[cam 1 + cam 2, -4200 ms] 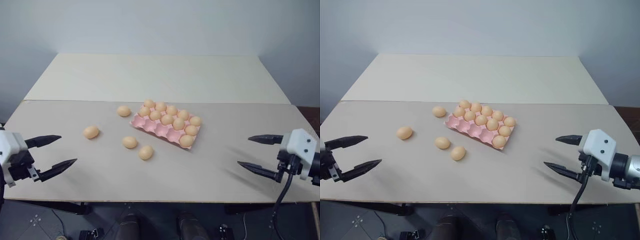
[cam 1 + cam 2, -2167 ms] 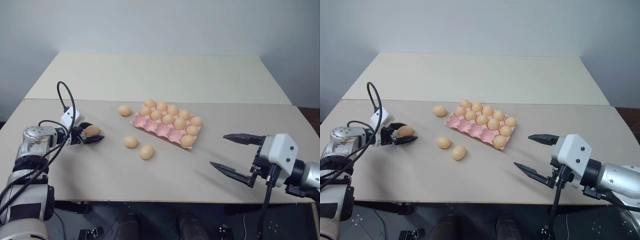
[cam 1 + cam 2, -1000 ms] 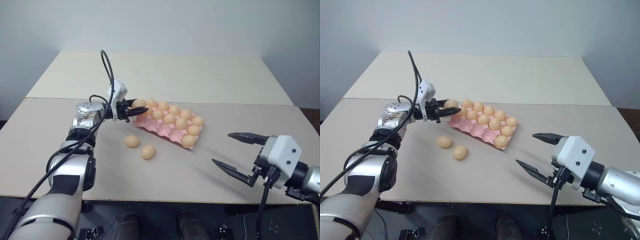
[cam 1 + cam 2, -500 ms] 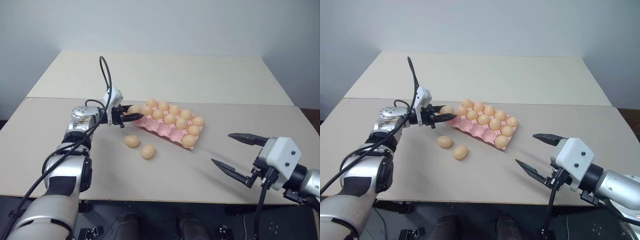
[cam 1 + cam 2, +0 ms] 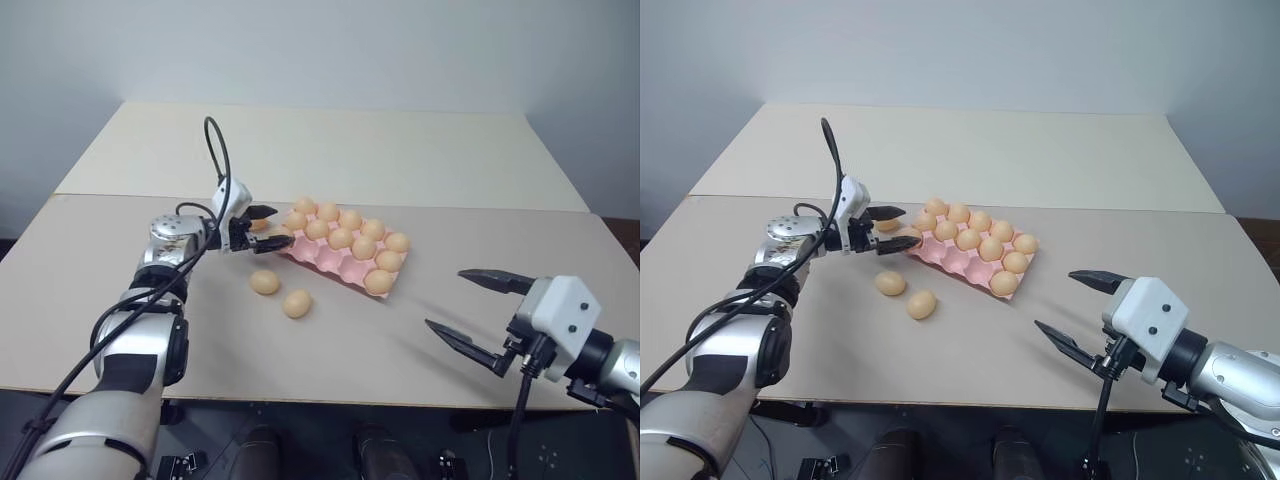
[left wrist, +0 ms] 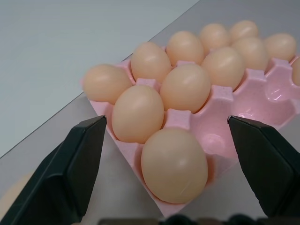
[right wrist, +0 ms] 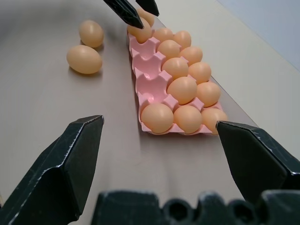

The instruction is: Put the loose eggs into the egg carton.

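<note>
Here the left gripper (image 5: 266,228), with two black tapered fingers, stands wide open at the near-left corner of the pink moulded egg carton (image 5: 325,261), its fingers well apart on either side of a pale orange-tan egg (image 6: 174,165) seated in the corner cup; in the left wrist view neither finger touches that egg, so nothing is gripped. The right gripper (image 5: 475,307), likewise black-fingered, hangs open and empty over the right part of the beige table (image 5: 420,350), well apart from the carton. The carton lies flat near the middle of the table, its far rows filled with eggs and several cups of its near row bare. Two loose eggs (image 5: 265,282) (image 5: 296,303) rest on the table just beside each other, near the carton's near-left side. A further egg (image 5: 889,224) seems to lie on the table behind the left fingers, though it is largely hidden. No brand, label or writing can be read on the carton or the eggs.
</note>
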Action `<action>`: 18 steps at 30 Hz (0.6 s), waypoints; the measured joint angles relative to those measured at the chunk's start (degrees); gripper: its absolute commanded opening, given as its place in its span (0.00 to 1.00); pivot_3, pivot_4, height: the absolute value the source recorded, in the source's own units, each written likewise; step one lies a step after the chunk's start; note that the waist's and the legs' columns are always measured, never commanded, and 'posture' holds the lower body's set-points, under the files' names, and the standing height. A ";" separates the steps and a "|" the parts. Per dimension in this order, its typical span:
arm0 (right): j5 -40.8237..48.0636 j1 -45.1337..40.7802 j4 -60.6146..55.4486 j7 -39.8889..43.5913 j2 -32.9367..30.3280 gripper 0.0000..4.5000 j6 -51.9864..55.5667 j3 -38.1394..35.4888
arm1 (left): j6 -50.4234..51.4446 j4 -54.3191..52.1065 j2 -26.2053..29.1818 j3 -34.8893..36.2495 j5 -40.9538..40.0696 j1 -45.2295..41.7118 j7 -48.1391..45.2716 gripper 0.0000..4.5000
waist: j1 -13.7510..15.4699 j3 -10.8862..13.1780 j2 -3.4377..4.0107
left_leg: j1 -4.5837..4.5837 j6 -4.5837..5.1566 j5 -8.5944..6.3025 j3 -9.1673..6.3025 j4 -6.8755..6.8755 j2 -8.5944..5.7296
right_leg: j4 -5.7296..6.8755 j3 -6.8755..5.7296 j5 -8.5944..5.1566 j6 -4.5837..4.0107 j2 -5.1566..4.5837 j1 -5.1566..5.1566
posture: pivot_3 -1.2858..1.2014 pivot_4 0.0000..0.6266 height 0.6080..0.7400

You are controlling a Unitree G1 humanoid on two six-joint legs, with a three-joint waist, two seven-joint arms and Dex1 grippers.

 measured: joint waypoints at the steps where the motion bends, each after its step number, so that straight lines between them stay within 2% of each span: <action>1: -0.02 0.06 -0.01 0.00 0.09 1.00 0.00 0.00 | 0.02 -0.08 0.62 0.16 -0.08 0.00 -0.71 1.00 | -0.10 0.00 0.00 | 0.00 0.00 0.00 0.00 0.00 0.00 | 0.00 0.00 0.00 0.00 0.00 0.00 | 0.52 0.24 1.00; 4: -0.06 0.46 -0.01 0.01 0.39 1.00 0.00 -0.15 | 0.67 -1.43 3.45 0.71 -1.25 0.22 -5.31 1.00 | -0.45 0.00 0.00 | 0.00 0.00 0.00 -0.01 0.00 0.01 | 0.02 0.00 0.00 0.00 0.01 0.00 | 0.52 0.24 1.00; 9: -0.30 0.50 0.14 0.23 0.41 1.00 -0.03 -0.22 | 5.00 -9.64 9.34 2.14 -5.10 2.12 -15.56 1.00 | -0.68 0.00 0.01 | 0.02 0.00 0.00 -0.02 -0.01 0.02 | 0.03 -0.01 0.00 0.00 0.01 0.00 | 0.52 0.24 1.00; 12: -0.35 -0.07 1.05 1.02 0.36 1.00 -0.14 -0.27 | 8.65 -17.80 14.30 1.96 -9.61 7.36 -20.63 1.00 | -0.94 0.00 0.03 | 0.04 0.00 0.00 -0.01 -0.03 0.06 | 0.05 0.00 -0.01 -0.01 0.02 0.00 | 0.52 0.24 1.00; 18: -0.33 -1.01 3.39 4.21 -0.59 1.00 -1.01 -0.87 | 15.74 -33.23 24.34 -2.70 -20.81 18.68 -21.77 1.00 | -0.63 0.00 0.03 | 0.03 0.00 0.00 -0.02 -0.02 0.09 | 0.07 -0.01 -0.01 0.00 0.01 0.00 | 0.52 0.24 1.00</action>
